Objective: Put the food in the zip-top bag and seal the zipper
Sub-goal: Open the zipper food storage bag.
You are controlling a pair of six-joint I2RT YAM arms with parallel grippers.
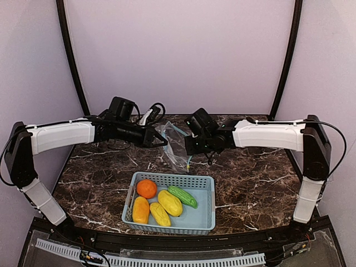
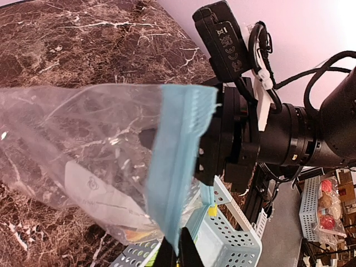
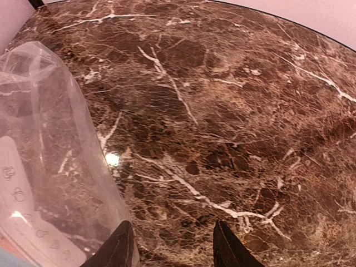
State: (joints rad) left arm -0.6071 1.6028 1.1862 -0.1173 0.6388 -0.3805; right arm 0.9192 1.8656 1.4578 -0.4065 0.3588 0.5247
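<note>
The clear zip-top bag [image 1: 174, 143] hangs between the two arms above the marble table. My left gripper [image 2: 178, 257] is shut on the bag's light blue zipper [image 2: 179, 161], pinching the strip at its lower end. My right gripper [image 3: 172, 251] is open just beside the bag [image 3: 47, 161] with only marble showing between its fingers. The food lies in the blue basket: a round orange [image 1: 147, 188], three yellow fruits [image 1: 170, 202], and a green pod [image 1: 182, 196].
The light blue perforated basket [image 1: 207, 219] stands at the near middle of the table, below the bag. Its corner [image 2: 239, 240] shows under the left gripper. Dark frame posts rise at the back left and right.
</note>
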